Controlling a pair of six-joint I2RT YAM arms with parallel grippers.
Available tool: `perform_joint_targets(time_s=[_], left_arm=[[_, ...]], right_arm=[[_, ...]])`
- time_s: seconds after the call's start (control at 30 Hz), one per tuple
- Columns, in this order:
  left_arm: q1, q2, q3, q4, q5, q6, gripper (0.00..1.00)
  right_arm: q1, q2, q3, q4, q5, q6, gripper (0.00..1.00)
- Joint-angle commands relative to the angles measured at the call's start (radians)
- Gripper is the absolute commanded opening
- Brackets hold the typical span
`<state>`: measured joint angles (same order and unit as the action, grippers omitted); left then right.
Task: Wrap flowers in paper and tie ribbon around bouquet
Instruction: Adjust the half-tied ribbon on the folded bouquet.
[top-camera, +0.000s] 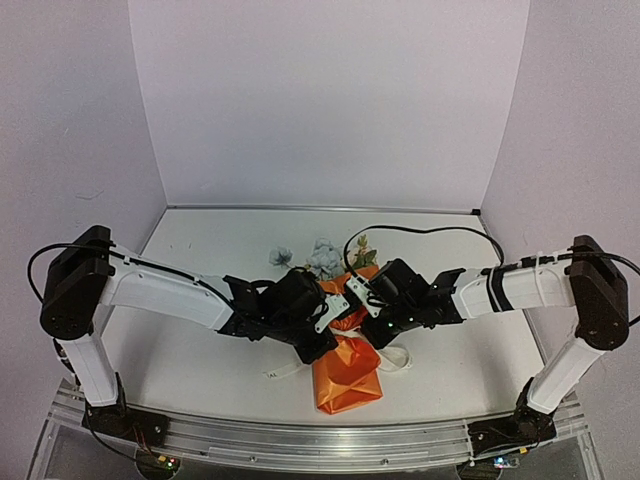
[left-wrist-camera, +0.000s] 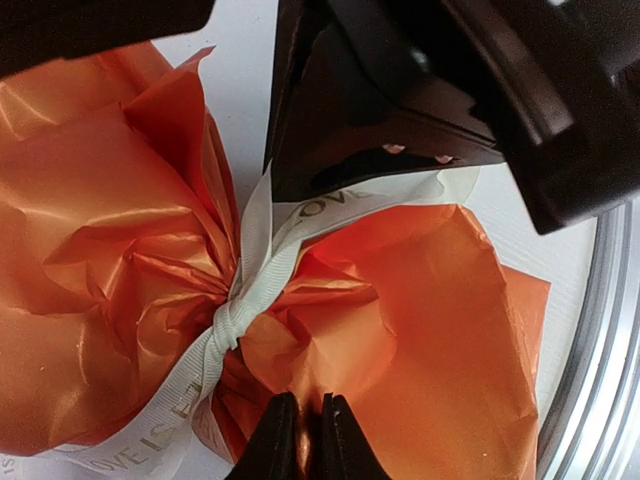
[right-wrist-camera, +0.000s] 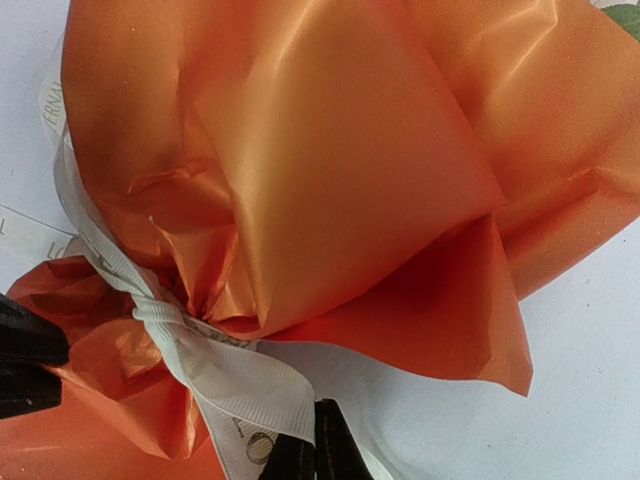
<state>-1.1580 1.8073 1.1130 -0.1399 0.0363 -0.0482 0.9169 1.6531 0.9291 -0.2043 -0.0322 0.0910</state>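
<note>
My right gripper (right-wrist-camera: 300, 455) pinches the limp, slippery ribbon (right-wrist-camera: 250, 385), best held just beside the knot (left-wrist-camera: 228, 322) cinching the bouquet (top-camera: 345, 385) and its crinkly paper (right-wrist-camera: 330, 170), while my left gripper (left-wrist-camera: 305, 440) is closed opposite, on what I cannot tell.

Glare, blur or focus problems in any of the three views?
Top external: even light, no glare on the bouquet. Left wrist: right gripper close, dark, blurred; ribbon lettering readable. Right wrist: bright glare streaks on the orange paper.
</note>
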Motion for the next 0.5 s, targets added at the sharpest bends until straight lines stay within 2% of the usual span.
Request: perform_joint_targets(time_s=[0.0, 0.1, 0.47], left_arm=[[-0.003, -0.001, 0.035, -0.040, -0.027, 0.005, 0.03], [-0.003, -0.017, 0.016, -0.049, -0.064, 0.005, 0.00], [-0.002, -0.079, -0.058, -0.066, -0.067, 0.001, 0.00]], right_arm=[[-0.004, -0.032, -0.012, -0.006, 0.032, 0.000, 0.00], [-0.012, -0.044, -0.023, -0.006, 0.032, 0.008, 0.00], [-0.050, -0.078, -0.063, -0.006, 0.022, 0.035, 0.00]])
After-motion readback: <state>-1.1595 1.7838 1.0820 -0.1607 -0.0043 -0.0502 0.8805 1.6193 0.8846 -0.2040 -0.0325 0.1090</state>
